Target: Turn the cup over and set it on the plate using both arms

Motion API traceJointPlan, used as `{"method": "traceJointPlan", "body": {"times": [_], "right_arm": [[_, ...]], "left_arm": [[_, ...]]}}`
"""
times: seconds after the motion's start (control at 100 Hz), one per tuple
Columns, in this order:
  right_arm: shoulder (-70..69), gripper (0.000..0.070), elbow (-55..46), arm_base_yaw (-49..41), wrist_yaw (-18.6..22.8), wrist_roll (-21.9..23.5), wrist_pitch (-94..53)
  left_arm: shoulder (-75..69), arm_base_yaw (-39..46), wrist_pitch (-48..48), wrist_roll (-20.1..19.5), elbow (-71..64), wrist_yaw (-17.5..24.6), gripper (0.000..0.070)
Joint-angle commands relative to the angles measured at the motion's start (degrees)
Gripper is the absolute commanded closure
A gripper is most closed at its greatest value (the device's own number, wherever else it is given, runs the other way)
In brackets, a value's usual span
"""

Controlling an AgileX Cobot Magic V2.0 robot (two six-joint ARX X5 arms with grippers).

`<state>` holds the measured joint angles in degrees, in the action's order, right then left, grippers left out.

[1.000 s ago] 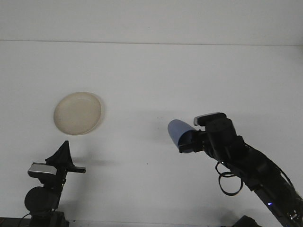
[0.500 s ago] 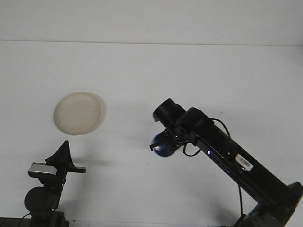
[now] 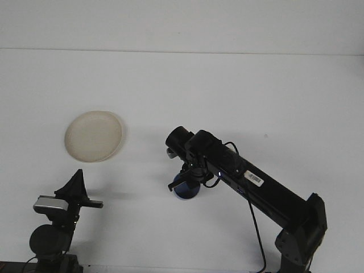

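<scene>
A cream plate (image 3: 93,135) lies flat on the white table at the left. The blue cup (image 3: 186,191) is near the table's middle, low at the surface, right of the plate and well apart from it. My right gripper (image 3: 185,183) points down from above and is shut on the cup, hiding most of it, so I cannot tell which way the cup's mouth faces. My left gripper (image 3: 77,183) rests at the bottom left, below the plate, with nothing near it.
The right arm (image 3: 261,190) stretches diagonally from the bottom right corner to the table's middle. The table's far edge meets a white wall (image 3: 182,23) at the top.
The right arm has reached out leftward and turned its wrist down, carrying the blue cup from a raised sideways pose to low over the table. The left arm has not moved.
</scene>
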<state>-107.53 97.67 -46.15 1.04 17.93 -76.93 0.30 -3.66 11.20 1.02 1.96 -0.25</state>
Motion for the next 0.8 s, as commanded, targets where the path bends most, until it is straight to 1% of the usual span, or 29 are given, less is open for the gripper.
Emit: {"method": "traceJointPlan", "body": {"times": [0.0,0.06,0.1,0.18,0.19,0.23,0.35,0.44,0.49,0.55,0.79], "right_arm": [[-2.3,0.0694,1.3,-0.7,0.6,-1.4,-1.4],[-2.9,0.0680,1.3,-0.7,0.8,-1.7,-1.4],[-3.3,0.0655,1.3,-0.7,0.9,-1.7,-1.4],[-3.3,0.0559,1.3,-0.7,1.1,-1.7,-1.4],[-3.3,0.0535,1.3,-0.7,1.1,-1.7,-1.4],[-3.3,0.0485,1.3,-0.8,1.1,-1.7,-1.4],[-3.3,0.0395,1.3,-0.8,1.5,-1.9,-1.4],[-2.8,0.0286,1.5,-0.6,1.6,-2.0,-1.4],[-2.1,0.0246,1.7,-0.2,1.7,-2.4,-1.4],[-1.0,0.0228,2.0,0.1,1.9,-2.8,-1.4],[5.0,0.0228,3.6,2.5,1.9,-4.2,-1.4]], "left_arm": [[-0.1,-0.1,0.9,0.3,-1.1,0.0,0.0688],[-0.1,-0.1,0.9,0.3,-1.1,0.0,0.0688],[-0.1,-0.1,0.9,0.3,-1.1,0.0,0.0688],[-0.1,-0.1,0.9,0.3,-1.1,0.0,0.0688],[-0.1,-0.1,0.9,0.3,-1.1,0.0,0.0688],[-0.1,-0.1,0.9,0.3,-1.1,0.0,0.0688],[-0.1,-0.1,0.9,0.3,-1.1,0.0,0.0688],[-0.1,-0.1,0.9,0.3,-1.1,0.0,0.0688],[-0.1,-0.1,0.9,0.3,-1.1,0.0,0.0688],[-0.1,-0.1,0.9,0.3,-1.1,0.0,0.0688],[-0.1,-0.1,0.9,0.3,-1.1,0.0,0.0688]]}}
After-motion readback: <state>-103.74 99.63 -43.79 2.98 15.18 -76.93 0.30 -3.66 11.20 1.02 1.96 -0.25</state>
